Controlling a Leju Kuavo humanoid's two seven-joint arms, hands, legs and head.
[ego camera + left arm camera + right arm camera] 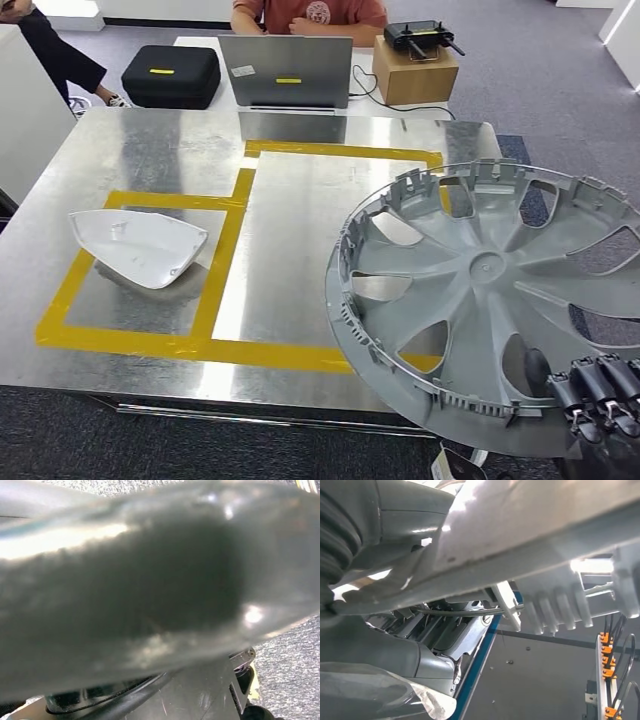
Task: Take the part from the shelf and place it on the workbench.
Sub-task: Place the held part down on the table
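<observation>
The part is a large silver wheel cover with curved spokes, seen from its back side. It hangs tilted over the right front corner of the metal workbench and reaches past the bench's edge. My right hand grips its near rim, with dark fingers lying over the rim. In the right wrist view the rim with its clips runs across close to the grey thumb. In the left wrist view my left hand is a blurred grey mass near the lens, and its fingers cannot be made out.
A white mirror shell lies in the left yellow-taped box. The larger taped box lies partly under the wheel cover. Behind the bench are a laptop, a black case, a cardboard box and a seated person.
</observation>
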